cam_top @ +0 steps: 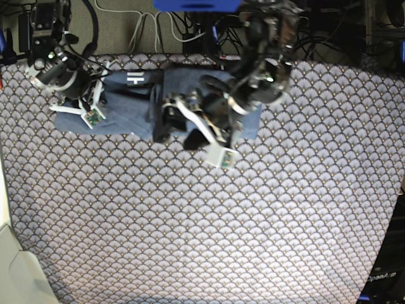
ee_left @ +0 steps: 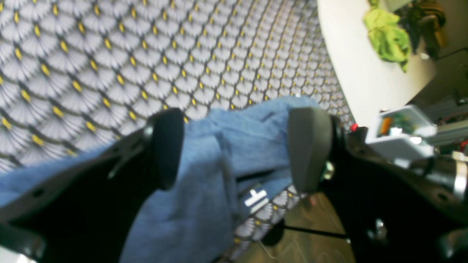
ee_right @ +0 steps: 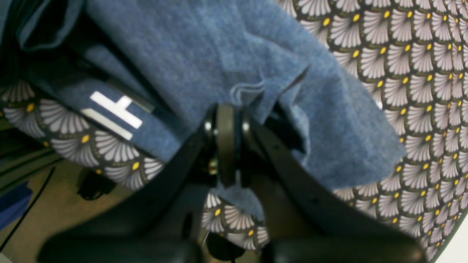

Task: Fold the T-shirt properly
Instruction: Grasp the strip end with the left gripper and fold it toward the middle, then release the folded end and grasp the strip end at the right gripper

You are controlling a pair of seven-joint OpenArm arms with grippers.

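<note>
The slate-blue T-shirt point(cam_top: 126, 107) lies bunched along the far edge of the fan-patterned tablecloth point(cam_top: 190, 221), white lettering point(cam_top: 135, 78) showing near the back. My left gripper point(ee_left: 239, 149) is open, its two fingers wide apart over a raised fold of the shirt point(ee_left: 204, 204); in the base view it point(cam_top: 168, 117) is over the shirt's middle. My right gripper point(ee_right: 226, 146) is shut above the shirt point(ee_right: 219, 47), with the lettering point(ee_right: 113, 109) to its left; in the base view it point(cam_top: 79, 104) is at the shirt's left end.
The table's far edge runs just behind the shirt, with floor and cables point(ee_right: 36, 204) beyond. A white surface point(ee_left: 365, 65) with a green cloth point(ee_left: 387, 36) stands off to the side. The tablecloth point(ee_left: 109, 54) covers the whole table toward the front.
</note>
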